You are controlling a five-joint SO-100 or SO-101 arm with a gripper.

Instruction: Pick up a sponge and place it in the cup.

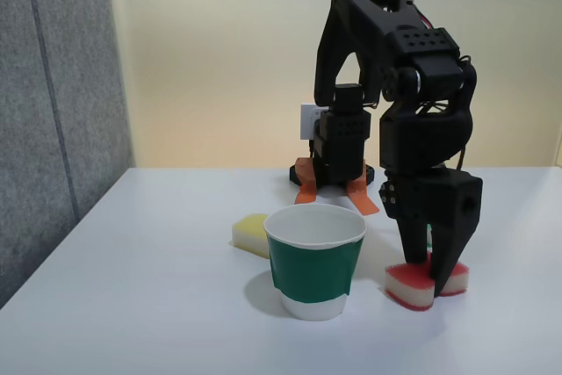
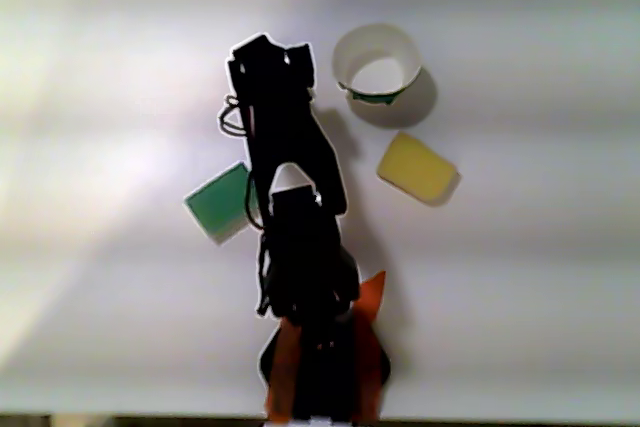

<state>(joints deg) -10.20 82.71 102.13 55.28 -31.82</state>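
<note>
Cup (image 1: 314, 261) foremost; green sponge (image 2: 220, 204) overhead-only

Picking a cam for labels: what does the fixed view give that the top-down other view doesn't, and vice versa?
Fixed view alone: the red sponge on the table with the gripper down on it, jaws at either side, and the cup's green band side-on.

Other view alone: the green sponge as a full shape beside the arm, and the cup's bare inside.

Both: cup, yellow sponge, arm, orange tape at the base.
</note>
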